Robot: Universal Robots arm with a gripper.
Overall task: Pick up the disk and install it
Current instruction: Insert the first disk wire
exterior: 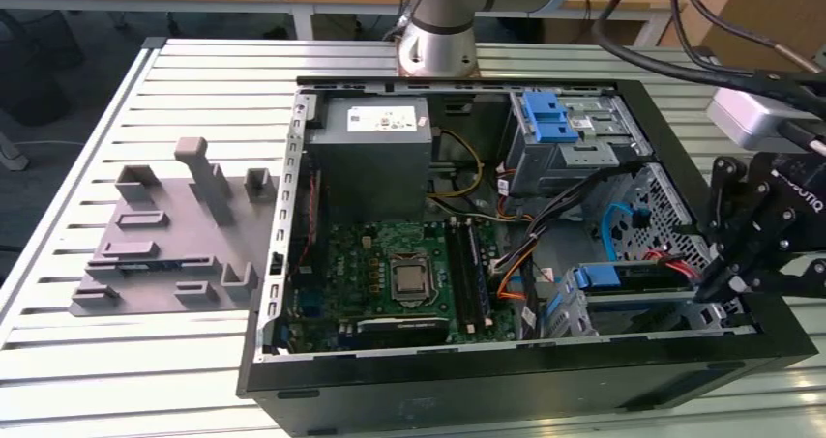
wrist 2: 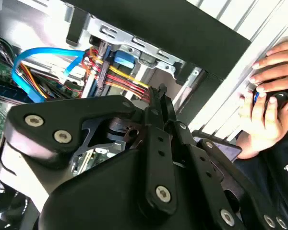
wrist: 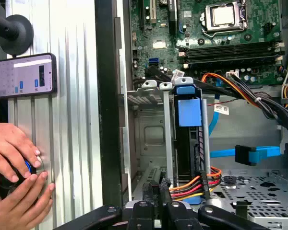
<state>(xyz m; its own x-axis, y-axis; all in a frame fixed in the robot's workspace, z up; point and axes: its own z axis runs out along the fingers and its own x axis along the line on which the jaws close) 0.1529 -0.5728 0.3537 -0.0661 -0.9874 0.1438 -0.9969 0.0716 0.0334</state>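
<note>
- The jaws of the gripper [exterior: 707, 281] are almost closed, most likely with something pinched between them. In the second wrist view the black links taper to one narrow tip [wrist 2: 158, 93].
- In the first wrist view that tip [wrist: 158, 188] pokes up just beside a bundle of orange, red and yellow cables [wrist: 192, 187], and the gripper's body is cut off at the picture's edge.
- The disk [wrist: 185, 143] stands on edge in the lower drive cage of the computer case [exterior: 516, 375]. It is close to the jaws, but I cannot tell whether they touch.
- Its label is hidden here. There is only a dark, thin edge, topped by a bright blue plastic tab, with the cable bundle running to its end.
- The exterior view catches the disk [exterior: 629, 277] from the side, a blue bracket end and a dark strip low in the case on the exterior view's right. The gripper covers its far end.
- In the second wrist view the black links block most of the cage.
- The first wrist view has a phone [wrist: 21, 75] lying on the slatted worktop [exterior: 193, 361] and a person's hands [wrist: 14, 191] resting beside the case.
- The second wrist view shows those hands [wrist 2: 269, 110] around a small dark object, too hidden to name.
- The exterior view gives the motherboard [exterior: 400, 283], the grey power supply [exterior: 374, 148] and a grey fixture [exterior: 168, 245] out on the worktop.
</note>
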